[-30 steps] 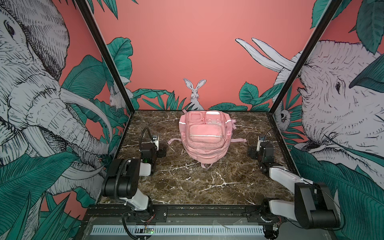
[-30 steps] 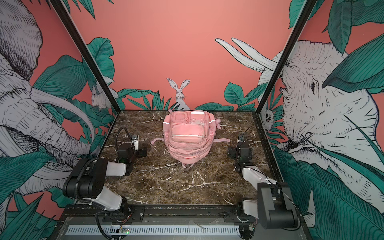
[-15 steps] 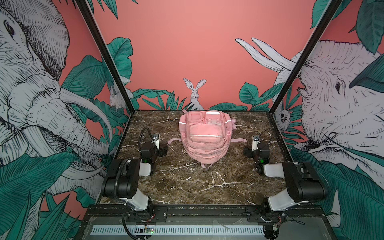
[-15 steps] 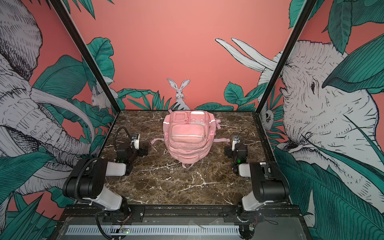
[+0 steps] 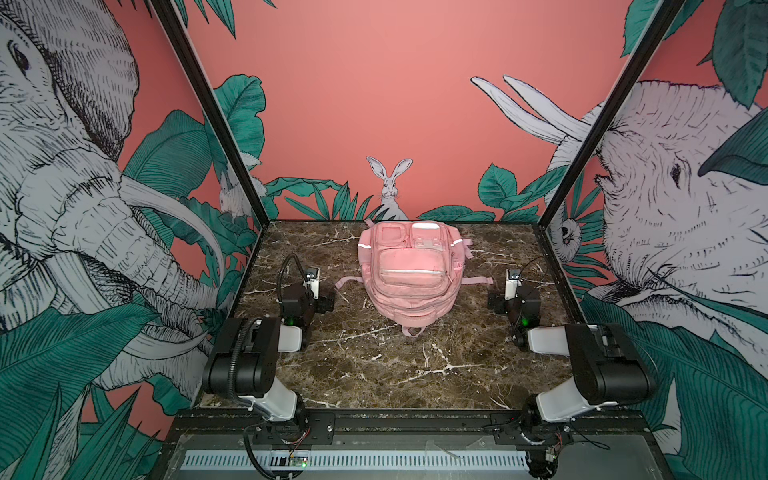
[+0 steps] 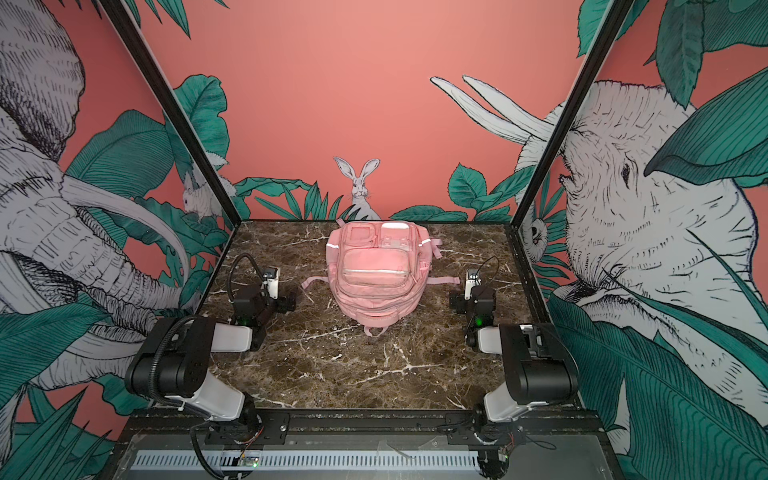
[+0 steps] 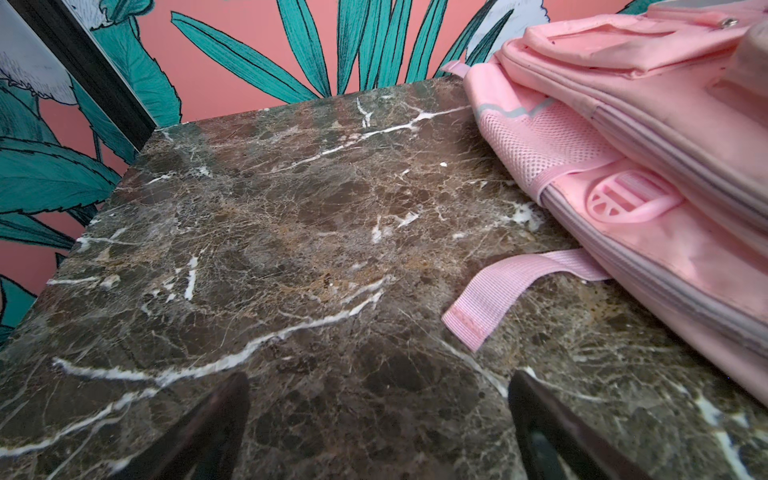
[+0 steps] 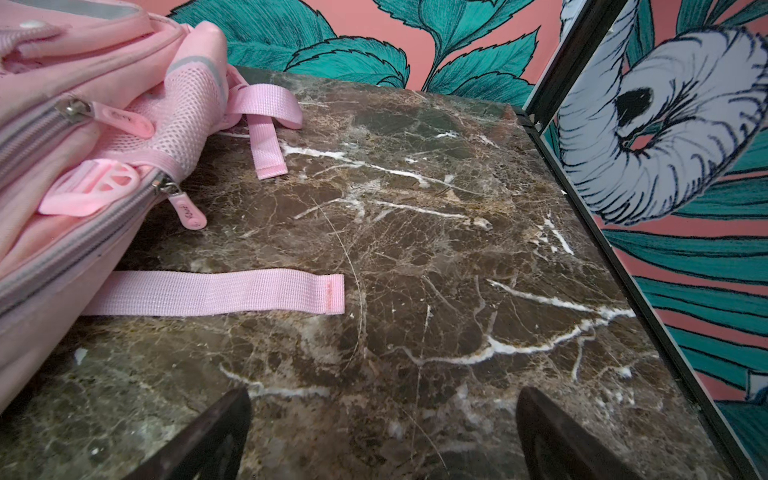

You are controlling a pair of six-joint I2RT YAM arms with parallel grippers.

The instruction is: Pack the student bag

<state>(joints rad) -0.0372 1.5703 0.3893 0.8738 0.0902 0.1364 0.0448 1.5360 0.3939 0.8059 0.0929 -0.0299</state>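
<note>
Two grippers, one bag, one table.

Item 1: the student bag point(image 5: 409, 270), pink, lying flat on its back on the marble table point(image 5: 395, 374), front pockets up, top loop toward the arms' bases. It sits between the two grippers and touches neither.

Item 2: left gripper point(image 7: 378, 380), jaws spread wide, nothing between them, only bare marble under and ahead of the fingertips. The bag lies ahead of it and off to its right. One loose pink strap end point(image 7: 498, 299) rests on the marble just ahead of its right finger point(image 7: 540, 415), clear of it.

Item 3: right gripper point(image 8: 384, 394), jaws equally wide and empty, low over the table. The bag lies ahead and to its left. A flat strap point(image 8: 216, 293) runs out from under the bag toward the space ahead of the gripper, apart from its left finger point(image 8: 220, 432). Two zip pulls point(image 8: 189, 212) hang at the bag's near side.
</note>
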